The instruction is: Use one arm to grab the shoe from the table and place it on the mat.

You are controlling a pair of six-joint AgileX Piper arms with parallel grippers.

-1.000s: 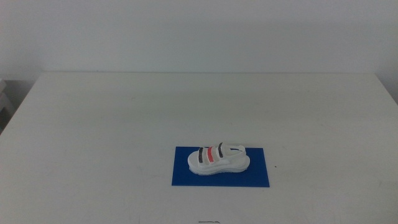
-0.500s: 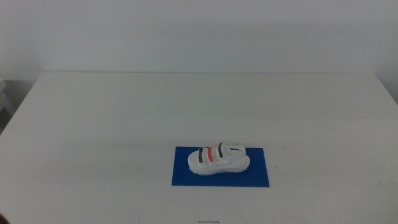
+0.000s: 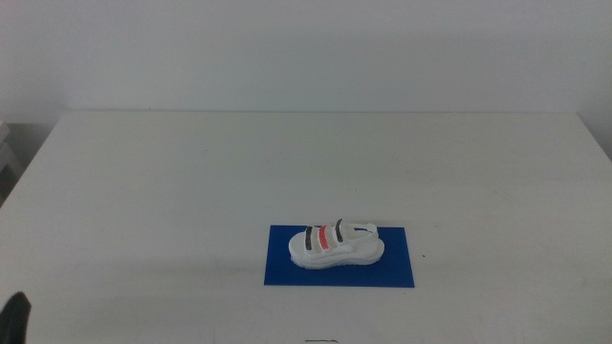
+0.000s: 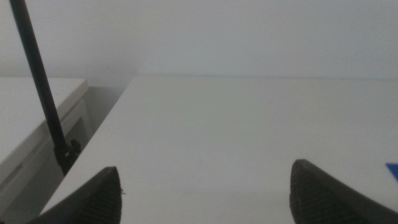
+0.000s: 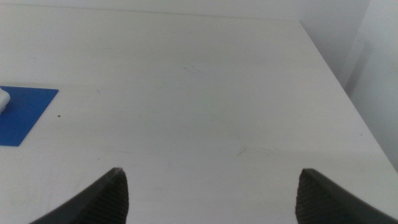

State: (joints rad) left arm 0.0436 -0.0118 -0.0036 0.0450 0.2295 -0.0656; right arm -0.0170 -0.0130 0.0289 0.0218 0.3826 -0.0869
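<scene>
Resting on the dark blue mat, the white shoe lies lengthwise along it, on the white table. Well to the mat's left, the left gripper hovers over bare tabletop, jaws spread wide. Well to the mat's right, the right gripper hovers likewise, jaws wide and empty.

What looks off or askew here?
Nothing stands out. The shoe sits upright on the mat, within its edges. Both claws are open, away from it: left claw, right claw.
</scene>
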